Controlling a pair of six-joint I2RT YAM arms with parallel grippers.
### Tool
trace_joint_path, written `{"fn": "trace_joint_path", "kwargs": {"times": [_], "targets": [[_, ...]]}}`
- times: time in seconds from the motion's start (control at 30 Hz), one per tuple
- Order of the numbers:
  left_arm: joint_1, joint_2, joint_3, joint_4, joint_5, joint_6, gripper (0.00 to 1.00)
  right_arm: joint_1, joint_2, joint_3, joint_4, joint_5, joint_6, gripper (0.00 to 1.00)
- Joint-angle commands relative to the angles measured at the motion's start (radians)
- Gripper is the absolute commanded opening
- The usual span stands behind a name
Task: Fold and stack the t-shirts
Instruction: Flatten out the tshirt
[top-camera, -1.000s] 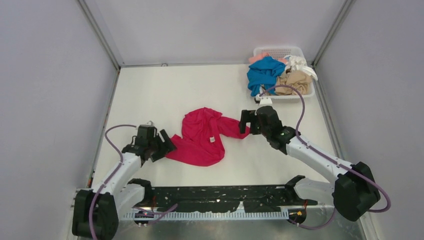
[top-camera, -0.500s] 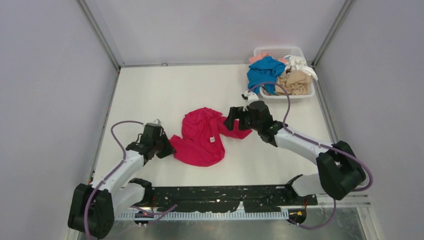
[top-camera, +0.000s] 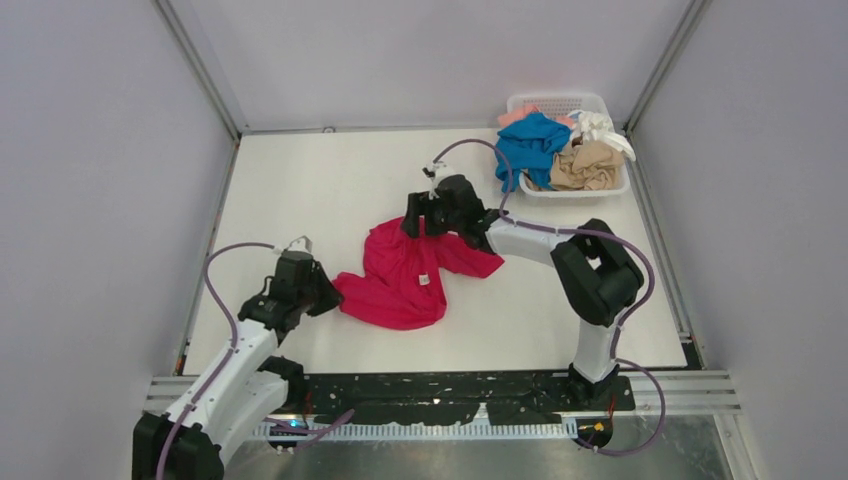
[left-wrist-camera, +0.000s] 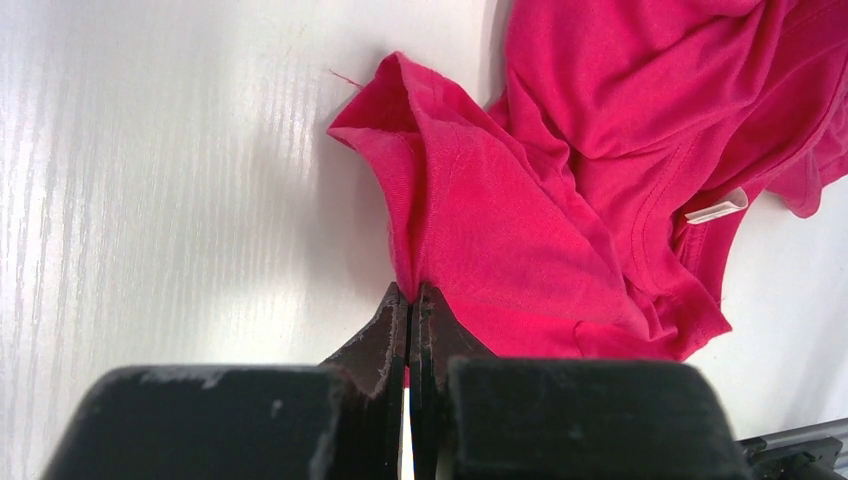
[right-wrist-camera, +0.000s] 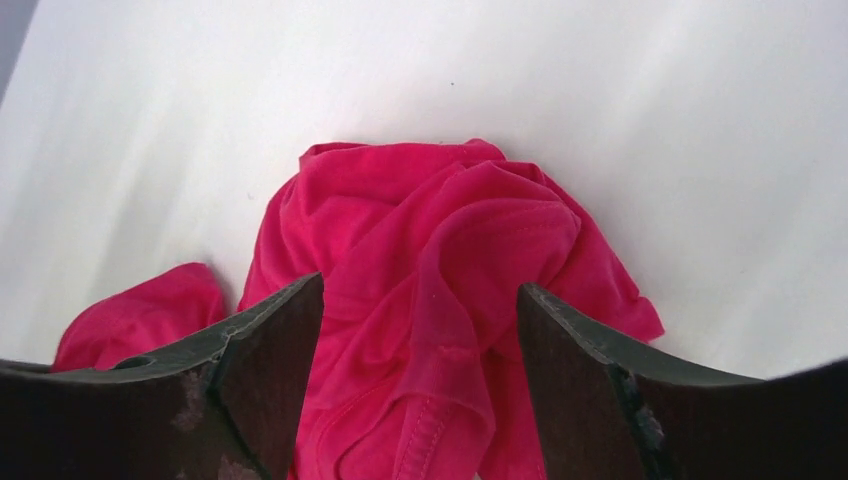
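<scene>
magenta-red t-shirt (top-camera: 405, 278): crumpled and unfolded on the table (top-camera: 320, 180), near the middle, between the two grippers; broad rumpled body toward the near side, narrower bunched end toward the far side, one loose flap trailing out to the right.
neck tag (top-camera: 424, 280): small and white, showing on the upper face of the shirt, right of its middle.
left gripper (top-camera: 322, 292): fingers pressed together on a fold at the shirt's left edge, with pink cloth pinched between the tips; raised a little above the table surface, at the left end of the shirt.
pinched fold (left-wrist-camera: 405, 200): drawn into a ridge from the fingertips to a pointed corner lying on the table.
right gripper (top-camera: 418, 217): fingers spread wide, low over the far bunched end of the shirt; in the wrist view, cloth heaped between the two fingers; touching the pads or not, impossible to tell.
other t-shirts: blue (top-camera: 530, 145), tan (top-camera: 590, 165), white (top-camera: 600, 125) and peach-pink (top-camera: 517, 115), bundled together and spilling over the rim.
basket (top-camera: 555, 99): white plastic lattice, at the far right corner of the table, well apart from the magenta-red t-shirt.
</scene>
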Motion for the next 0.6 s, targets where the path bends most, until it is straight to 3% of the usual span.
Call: {"fn": "trace_joint_path", "kwargs": {"times": [0.0, 0.2, 0.27, 0.37, 0.43, 0.57], "targets": [[-0.003, -0.023, 0.032, -0.01, -0.02, 0.023, 0.0, 0.021, 0.052, 0.079, -0.05, 0.056, -0.041, 0.66], [-0.003, -0.041, 0.055, -0.006, -0.058, 0.033, 0.0, 0.046, 0.057, 0.092, -0.142, 0.165, -0.087, 0.59], [-0.003, -0.049, 0.06, -0.006, -0.059, 0.037, 0.0, 0.047, 0.059, 0.071, -0.145, 0.157, -0.079, 0.47], [-0.003, -0.062, 0.069, -0.006, -0.061, 0.034, 0.0, 0.053, 0.019, 0.03, -0.109, 0.146, -0.072, 0.13], [-0.002, -0.075, 0.087, -0.01, -0.057, 0.034, 0.0, 0.054, -0.045, 0.008, -0.095, 0.148, -0.072, 0.06], [-0.002, -0.138, 0.156, -0.007, -0.058, 0.041, 0.0, 0.054, -0.273, -0.007, -0.13, 0.236, -0.085, 0.05]]}}
